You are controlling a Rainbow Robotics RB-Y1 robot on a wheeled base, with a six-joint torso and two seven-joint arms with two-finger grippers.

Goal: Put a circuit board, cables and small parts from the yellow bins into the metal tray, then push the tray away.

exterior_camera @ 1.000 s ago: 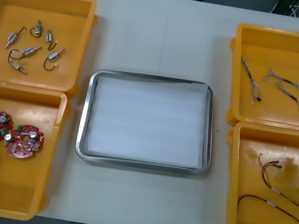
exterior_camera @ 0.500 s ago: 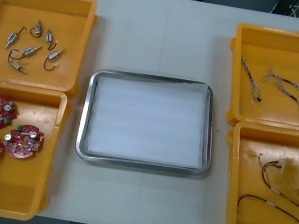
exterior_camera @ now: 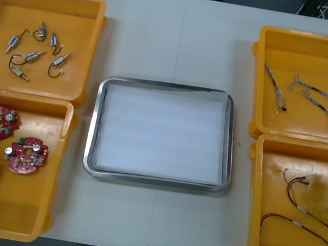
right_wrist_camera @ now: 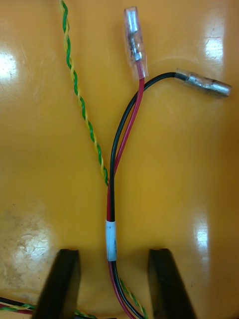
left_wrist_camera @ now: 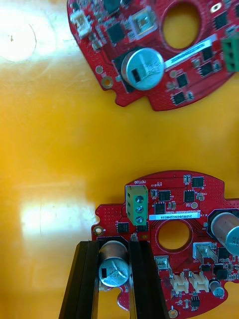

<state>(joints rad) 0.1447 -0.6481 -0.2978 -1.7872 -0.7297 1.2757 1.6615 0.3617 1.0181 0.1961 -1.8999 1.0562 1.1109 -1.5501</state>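
Left wrist view gives us the main fact: the left gripper (left_wrist_camera: 115,279) has its fingers clenched on a silver can (left_wrist_camera: 114,266) standing on a board (left_wrist_camera: 174,234), in the near left bin (exterior_camera: 57,168). Compared with a second ago, the front view shows the far board slid away from the other two boards (exterior_camera: 25,154) — they were touching then, and now all three lie apart. We judge the held board is free for lifting and will not drag the others.

The right gripper (right_wrist_camera: 113,284) sits low in the near right bin (exterior_camera: 250,199). Its fingers are spread wide, and a red and black cable (right_wrist_camera: 110,234) runs between them, not pinched.

The tray (exterior_camera: 94,124) holds nothing yet.

For room: the held board lies close to the bin's outer wall, so we must go up first, then over the inner wall — bare table (exterior_camera: 148,220) follows, then the tray rim. Beyond the tray the table is open between the far bins (exterior_camera: 253,81) for the push.
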